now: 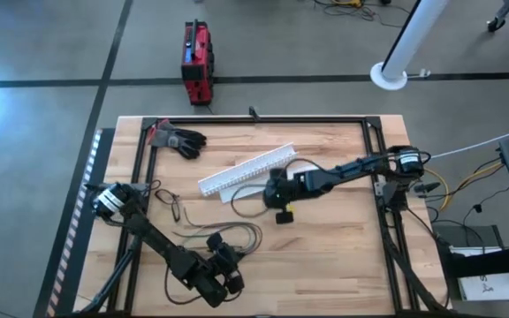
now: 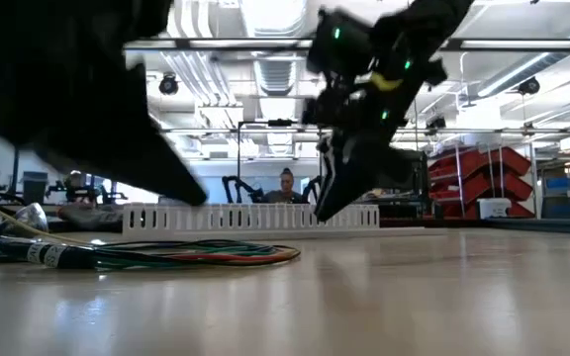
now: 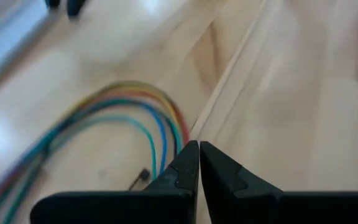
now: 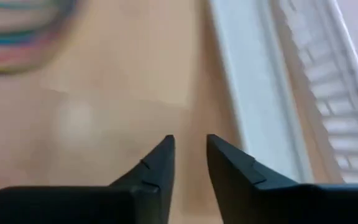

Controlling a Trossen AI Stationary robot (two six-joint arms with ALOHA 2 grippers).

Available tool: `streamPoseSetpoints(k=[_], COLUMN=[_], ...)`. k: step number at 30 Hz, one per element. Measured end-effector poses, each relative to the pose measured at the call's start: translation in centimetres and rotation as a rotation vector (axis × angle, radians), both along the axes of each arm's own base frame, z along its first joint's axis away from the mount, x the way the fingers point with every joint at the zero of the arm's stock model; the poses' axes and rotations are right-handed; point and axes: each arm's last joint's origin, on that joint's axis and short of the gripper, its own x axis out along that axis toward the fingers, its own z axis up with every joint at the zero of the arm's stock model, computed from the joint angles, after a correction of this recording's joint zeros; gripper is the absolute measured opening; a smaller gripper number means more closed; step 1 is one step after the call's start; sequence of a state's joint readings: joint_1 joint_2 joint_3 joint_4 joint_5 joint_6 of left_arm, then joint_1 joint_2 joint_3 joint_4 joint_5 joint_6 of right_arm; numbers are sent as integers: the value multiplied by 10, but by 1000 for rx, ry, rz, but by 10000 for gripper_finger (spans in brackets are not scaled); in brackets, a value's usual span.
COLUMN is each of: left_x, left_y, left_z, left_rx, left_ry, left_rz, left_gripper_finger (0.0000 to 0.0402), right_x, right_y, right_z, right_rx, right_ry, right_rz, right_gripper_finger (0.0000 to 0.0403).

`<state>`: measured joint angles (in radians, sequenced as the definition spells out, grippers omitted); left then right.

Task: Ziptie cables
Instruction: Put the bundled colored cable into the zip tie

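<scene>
Cables (image 1: 208, 237) loose on the wooden worktop (image 1: 325, 256), near-left area. Left gripper (image 3: 199, 163) beside them, jaws pressed together, holding nothing. Right gripper (image 4: 190, 154) mid-worktop by the white slotted channel (image 1: 247, 169), jaws slightly spread, empty.

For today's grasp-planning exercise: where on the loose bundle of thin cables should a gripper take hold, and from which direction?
Probably grip the cables on the run where the strands lie side by side, not the splayed loop. They lie flat and limp on the table, so come straight down, fingers straddling the bundle crosswise. The left gripper is nearest, but its fingers are shut and must open first.
</scene>
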<state>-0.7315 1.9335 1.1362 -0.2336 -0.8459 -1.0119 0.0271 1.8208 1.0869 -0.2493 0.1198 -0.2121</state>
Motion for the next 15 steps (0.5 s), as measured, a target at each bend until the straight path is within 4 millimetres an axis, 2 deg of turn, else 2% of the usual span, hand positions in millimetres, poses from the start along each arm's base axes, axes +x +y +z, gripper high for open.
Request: streamPoseSetpoints(k=[4,7,11,15], left_x=[-4,-8,-14,-17], left_y=[2,4,5,4], left_z=[27,47,65,70], left_rx=[36,36,31,31], left_ry=[-21,-49,-71,-88], left_rz=[-63,-93,-122,-124], left_gripper_finger=[0,0,0,0], right_x=[6,12,16,20], right_y=[34,61,93,116], right_z=[8,8,-4,-22], right_rx=[9,83,227,254], right_ry=[-51,-138,-272,-324], right_rz=[107,170,231,280], right_gripper_finger=[126,155,184,197])
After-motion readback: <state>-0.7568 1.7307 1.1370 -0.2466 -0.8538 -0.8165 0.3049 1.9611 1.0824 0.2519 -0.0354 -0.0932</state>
